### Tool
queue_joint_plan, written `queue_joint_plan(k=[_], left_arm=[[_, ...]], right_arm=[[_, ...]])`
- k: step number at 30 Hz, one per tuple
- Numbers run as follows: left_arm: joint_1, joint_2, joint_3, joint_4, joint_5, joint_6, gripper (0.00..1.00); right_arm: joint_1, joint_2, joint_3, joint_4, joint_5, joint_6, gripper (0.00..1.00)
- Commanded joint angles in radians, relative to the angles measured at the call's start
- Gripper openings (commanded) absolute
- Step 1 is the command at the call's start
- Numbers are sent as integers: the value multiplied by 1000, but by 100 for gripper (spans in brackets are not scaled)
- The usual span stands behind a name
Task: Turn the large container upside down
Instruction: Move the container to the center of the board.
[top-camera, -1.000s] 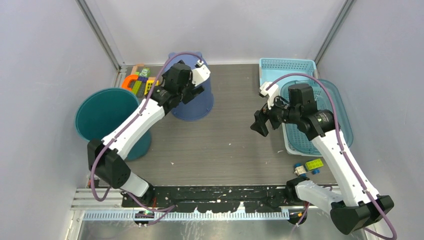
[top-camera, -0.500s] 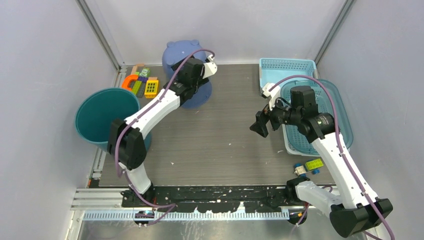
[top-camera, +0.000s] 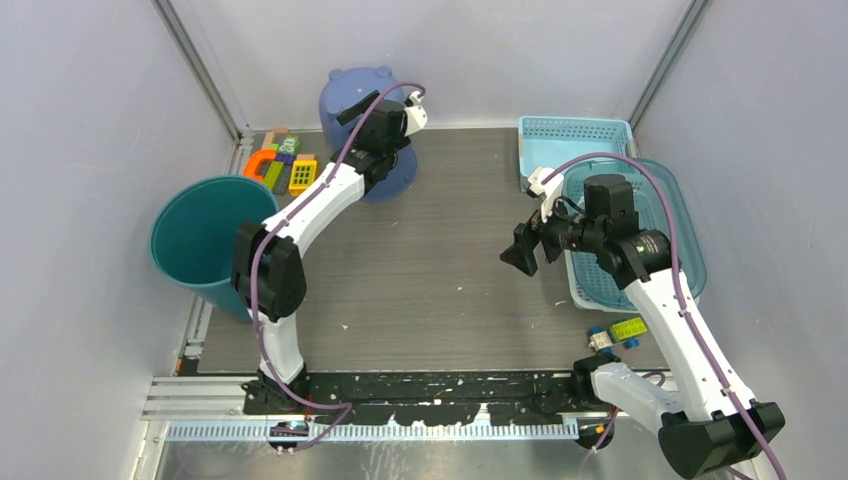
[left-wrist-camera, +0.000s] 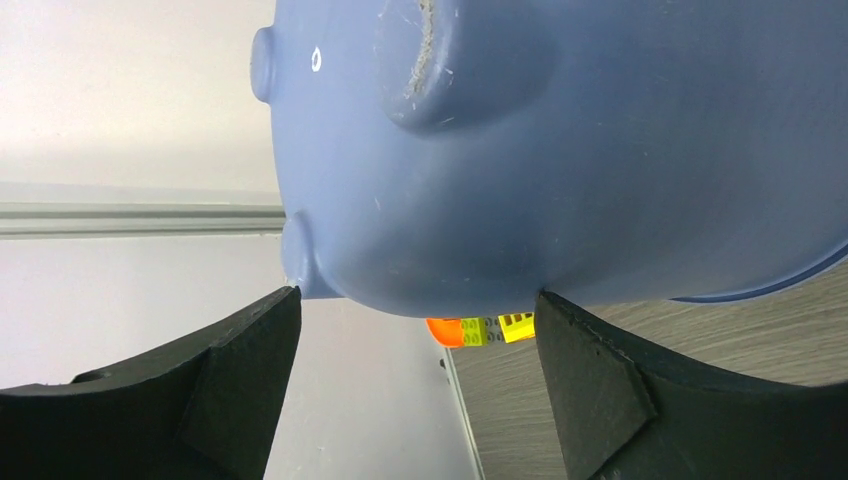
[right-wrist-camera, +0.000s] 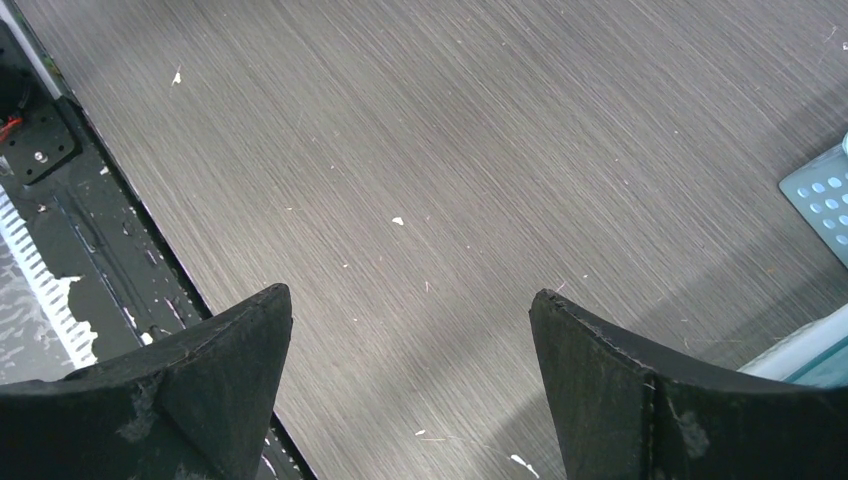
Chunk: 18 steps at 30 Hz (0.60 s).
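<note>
The large container is a periwinkle-blue tub at the back of the table, standing upside down on its rim so that its knobbed base faces up. In the left wrist view the tub fills the top, its rounded base bulging down between my fingers. My left gripper is stretched out against it, jaws open wide, with both fingertips touching the tub's wall. My right gripper hangs open over bare table, holding nothing.
A teal bucket stands at the left edge. Toy bricks lie in the back left corner beside the tub. A teal basket on a light blue basket stands at the right, and loose bricks lie near the right arm's base.
My left arm has reached further toward the back wall, and the tub has slid back with it, still upside down. The left jaws narrowed slightly. The right arm has barely moved.
</note>
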<state>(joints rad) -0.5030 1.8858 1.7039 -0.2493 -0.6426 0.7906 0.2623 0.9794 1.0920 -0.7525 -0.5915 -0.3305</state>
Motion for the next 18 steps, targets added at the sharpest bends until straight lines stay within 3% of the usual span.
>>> queue_joint_plan(k=[1,7,11,18], left_arm=[[7,5,72,66,-48,15,88],[5,-71,100,-12,-1,-68,99],[-20,-180,124,-178,64,-172,100],[-101,-447,6,-414,94,-256,100]], right_arm=[[-9,-21,-1,49,-26,15,92],[-19,-31,-8,50,-41,17,92],[-20,-29,-13,50,-51,7,93],[-18,-20,-16,45,-65,-1,95]])
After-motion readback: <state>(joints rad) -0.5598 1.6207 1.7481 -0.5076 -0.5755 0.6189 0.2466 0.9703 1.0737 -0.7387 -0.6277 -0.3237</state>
